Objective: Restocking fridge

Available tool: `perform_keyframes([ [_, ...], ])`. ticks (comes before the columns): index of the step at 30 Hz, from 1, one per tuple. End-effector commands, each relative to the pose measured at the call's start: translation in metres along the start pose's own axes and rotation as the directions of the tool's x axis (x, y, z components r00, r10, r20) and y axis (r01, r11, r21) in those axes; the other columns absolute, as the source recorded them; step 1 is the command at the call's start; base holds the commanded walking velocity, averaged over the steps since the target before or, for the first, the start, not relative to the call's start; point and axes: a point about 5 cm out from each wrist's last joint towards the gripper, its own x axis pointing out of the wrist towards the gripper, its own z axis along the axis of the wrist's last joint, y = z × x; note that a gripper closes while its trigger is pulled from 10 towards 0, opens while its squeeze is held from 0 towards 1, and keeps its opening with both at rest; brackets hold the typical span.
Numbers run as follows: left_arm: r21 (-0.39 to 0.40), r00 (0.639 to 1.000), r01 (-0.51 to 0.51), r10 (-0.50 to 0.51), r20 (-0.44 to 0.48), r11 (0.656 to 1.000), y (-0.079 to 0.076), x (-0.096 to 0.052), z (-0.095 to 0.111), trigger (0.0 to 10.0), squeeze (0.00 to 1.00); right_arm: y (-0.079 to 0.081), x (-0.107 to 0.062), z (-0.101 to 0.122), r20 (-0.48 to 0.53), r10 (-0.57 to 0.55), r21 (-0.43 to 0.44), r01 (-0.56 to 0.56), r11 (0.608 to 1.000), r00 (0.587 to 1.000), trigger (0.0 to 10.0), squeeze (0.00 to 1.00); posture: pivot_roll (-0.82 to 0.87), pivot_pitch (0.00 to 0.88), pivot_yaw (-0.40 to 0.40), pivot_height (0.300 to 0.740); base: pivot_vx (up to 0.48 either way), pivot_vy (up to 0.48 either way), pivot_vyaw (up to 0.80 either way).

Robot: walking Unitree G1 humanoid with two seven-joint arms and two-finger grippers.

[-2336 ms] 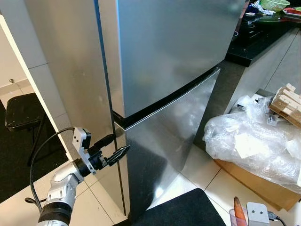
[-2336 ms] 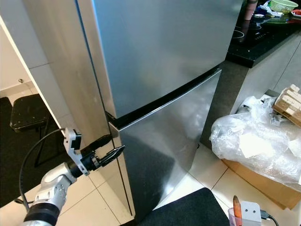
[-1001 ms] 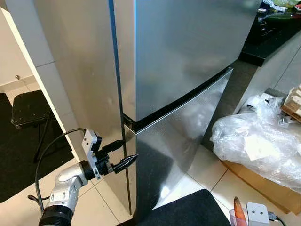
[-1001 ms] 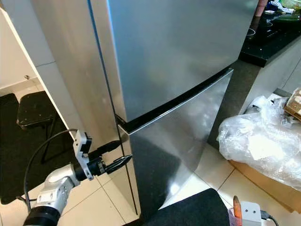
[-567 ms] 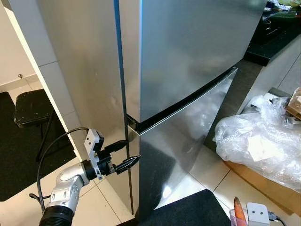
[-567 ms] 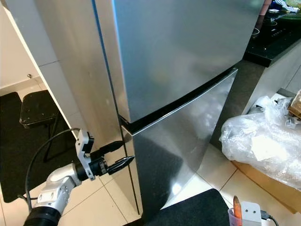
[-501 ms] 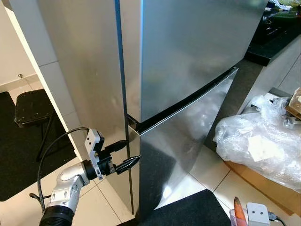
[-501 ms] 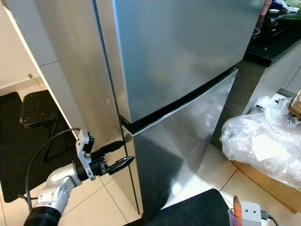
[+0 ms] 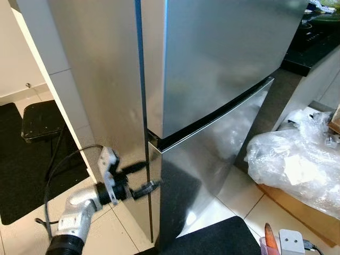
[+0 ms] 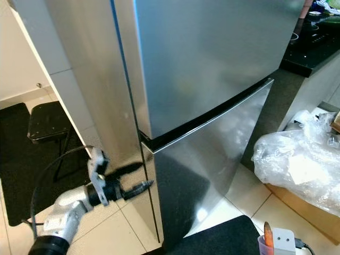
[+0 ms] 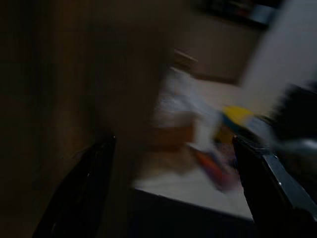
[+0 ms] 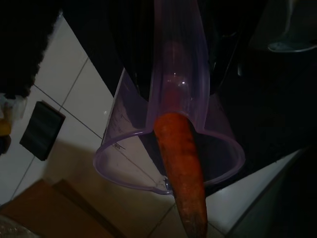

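my left arm (image 9: pixel 74 220): shiny silver tube with a ribbed black ring low down | wrist: black joint with a small white block on top | cable (image 9: pixel 56 172): thin, black, loops from wrist to arm | left gripper (image 9: pixel 142 177): two long black pointy fingers

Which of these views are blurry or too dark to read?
Left eye view: left tool motion-smeared against the sharp fridge. Left wrist view: dim and blurred all over. Right wrist view: dark, but the carrot in the purple cup reads clearly.
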Motion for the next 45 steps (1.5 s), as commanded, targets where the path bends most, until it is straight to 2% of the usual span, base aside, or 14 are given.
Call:
perform_keyframes([
  [1,0.007,0.998,0.057,-0.057,0.008,0.998,-0.005,0.012,0.003,10.0,0.0,-0.002,0.0,0.0,0.008,-0.012,0.017,0.012,1.0,1.0,10.0,0.0,0.05,0.0,0.014,0.74,0.0,0.0,0.0],
  [13,0.012,0.999,0.043,-0.043,0.003,0.999,-0.004,0.01,0.004,10.0,0.0,-0.002,0.0,0.001,0.009,-0.011,0.016,0.011,1.0,1.0,10.0,0.0,0.05,0.0,0.015,0.74,0.0,0.0,0.0],
  [16,0.027,1.0,-0.017,0.017,-0.006,0.999,0.003,0.004,0.005,10.0,0.0,-0.001,0.0,0.001,0.009,-0.01,0.016,0.01,1.0,1.0,10.0,0.0,0.05,0.0,0.015,0.74,0.0,0.0,0.0],
  [17,0.028,0.999,-0.048,0.049,-0.011,0.998,0.008,-0.003,0.006,10.0,0.0,-0.002,0.0,0.001,0.009,-0.011,0.015,0.011,1.0,1.0,10.0,0.0,0.05,0.0,0.016,0.74,0.0,0.0,0.0],
  [20,0.026,0.998,-0.064,0.065,-0.018,0.998,0.01,-0.01,0.007,10.0,0.0,-0.002,0.0,0.001,0.01,-0.012,0.015,0.012,1.0,1.0,10.0,0.0,0.05,0.0,0.015,0.74,0.0,0.0,0.0],
  [24,0.014,0.994,-0.074,0.074,-0.076,0.997,0.012,-0.027,0.005,10.0,0.0,-0.004,0.0,0.0,0.007,-0.014,0.013,0.014,1.0,1.0,10.0,0.0,0.05,0.0,0.016,0.74,0.0,0.0,0.0],
  [27,0.017,0.991,-0.093,0.094,-0.099,0.996,0.014,-0.033,0.005,10.0,0.0,-0.004,0.0,0.0,0.007,-0.014,0.013,0.014,1.0,1.0,10.0,0.0,0.05,0.0,0.016,0.74,0.0,0.0,0.0],
  [30,0.053,0.976,-0.156,0.162,-0.146,0.986,0.021,-0.047,0.006,10.0,0.0,-0.004,0.0,0.0,0.007,-0.014,0.013,0.014,1.0,1.0,10.0,0.0,0.05,0.0,0.016,0.74,0.0,0.0,0.0],
  [31,0.053,0.976,-0.156,0.162,-0.146,0.986,0.021,-0.047,0.006,10.0,0.0,-0.004,0.0,0.0,0.007,-0.014,0.013,0.014,1.0,1.0,10.0,0.0,0.05,0.0,0.016,0.74,0.0,0.0,0.0],
  [34,0.099,0.959,-0.232,0.244,-0.141,0.968,0.03,-0.053,0.011,10.0,0.0,-0.003,-0.001,-0.001,0.005,-0.013,0.014,0.013,1.0,1.0,10.0,0.0,0.05,0.0,0.014,0.74,0.0,0.0,0.0],
  [41,0.119,0.953,-0.274,0.286,-0.1,0.954,0.034,-0.05,0.014,10.0,0.0,-0.003,0.0,0.0,0.007,-0.014,0.015,0.014,1.0,1.0,10.0,0.0,0.05,0.0,0.014,0.74,0.0,0.0,0.0],
  [43,0.107,0.964,-0.252,0.26,-0.063,0.962,0.032,-0.041,0.015,10.0,0.0,-0.004,0.0,0.0,0.007,-0.015,0.014,0.015,1.0,1.0,10.0,0.0,0.05,0.0,0.012,0.74,0.0,0.0,0.0],
  [45,0.106,0.965,-0.247,0.254,-0.06,0.963,0.031,-0.04,0.014,10.0,0.0,-0.004,0.0,0.0,0.007,-0.015,0.014,0.015,1.0,1.0,10.0,0.0,0.05,0.0,0.012,0.74,0.0,0.0,0.0],
])
